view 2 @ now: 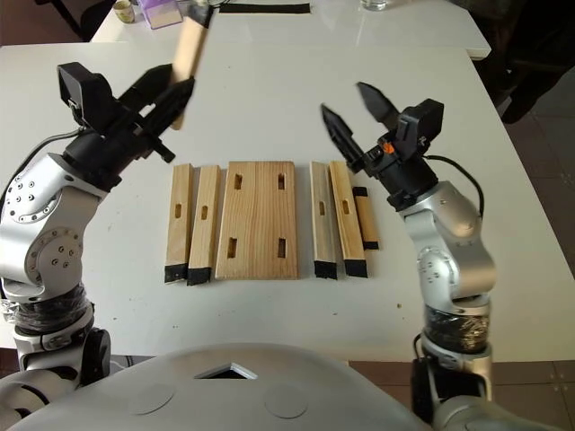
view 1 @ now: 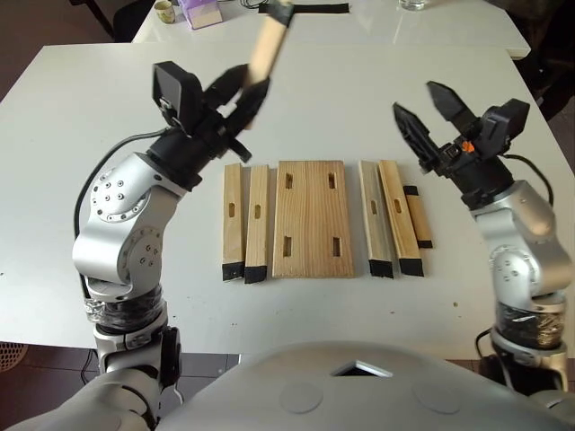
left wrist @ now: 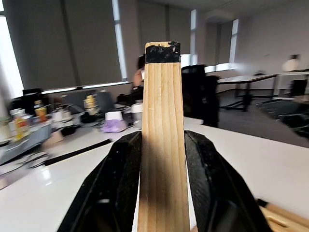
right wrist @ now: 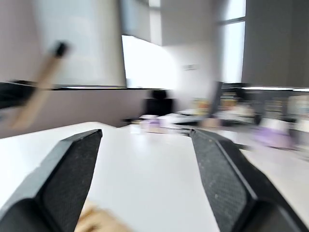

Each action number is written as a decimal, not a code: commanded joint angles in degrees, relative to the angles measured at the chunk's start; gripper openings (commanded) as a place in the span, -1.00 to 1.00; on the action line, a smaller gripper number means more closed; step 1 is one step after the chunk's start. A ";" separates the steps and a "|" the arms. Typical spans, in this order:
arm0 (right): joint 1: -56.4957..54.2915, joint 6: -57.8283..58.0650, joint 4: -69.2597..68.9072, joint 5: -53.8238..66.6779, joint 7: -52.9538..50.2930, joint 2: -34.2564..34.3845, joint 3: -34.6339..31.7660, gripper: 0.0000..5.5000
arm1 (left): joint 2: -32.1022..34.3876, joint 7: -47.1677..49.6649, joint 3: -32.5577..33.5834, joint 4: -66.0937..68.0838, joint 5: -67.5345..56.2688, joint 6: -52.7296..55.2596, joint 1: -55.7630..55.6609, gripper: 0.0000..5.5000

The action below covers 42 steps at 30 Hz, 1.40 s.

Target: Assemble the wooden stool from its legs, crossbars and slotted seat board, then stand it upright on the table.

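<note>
Wooden bar [view 1: 269, 42] in left end effector [view 1: 249, 89]

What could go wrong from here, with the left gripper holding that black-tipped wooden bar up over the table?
The light wooden bar with a black tip is pinched only near its lower end by the left gripper, so it may pivot or slip down near the slotted wooden seat board. The open right gripper hangs near two slotted wooden legs lying close together; descending, it might nudge them askew.

White table [view 1: 359, 99]; second table [view 1: 449, 27] behind; bright windows [right wrist: 145, 60]; office desks [left wrist: 251, 79].
</note>
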 commanded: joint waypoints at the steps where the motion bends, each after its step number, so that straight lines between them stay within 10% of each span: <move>1: -8.28 9.64 1.75 8.04 12.96 -10.45 1.11 0.23 | 2.37 -8.78 -0.07 -1.04 -11.87 1.22 -1.66 -0.52; 15: -17.00 19.46 2.01 21.82 20.35 -11.37 2.59 0.23 | 7.51 -17.23 -7.84 1.56 -12.95 -0.68 -0.02 -0.52; 28: -16.24 17.30 0.74 16.69 24.42 -12.56 5.64 -0.48 | 9.26 -18.89 -8.79 2.02 -19.48 2.92 -0.77 -0.52; 35: -15.11 15.05 1.83 12.81 27.88 -14.29 6.77 -0.52 | 9.15 -17.23 -6.72 5.83 -24.15 6.47 -3.13 -0.52; 42: -15.82 11.35 6.01 6.29 26.81 -16.13 5.19 -0.53 | 9.94 -16.53 -10.12 8.34 -15.45 4.08 -2.41 -0.05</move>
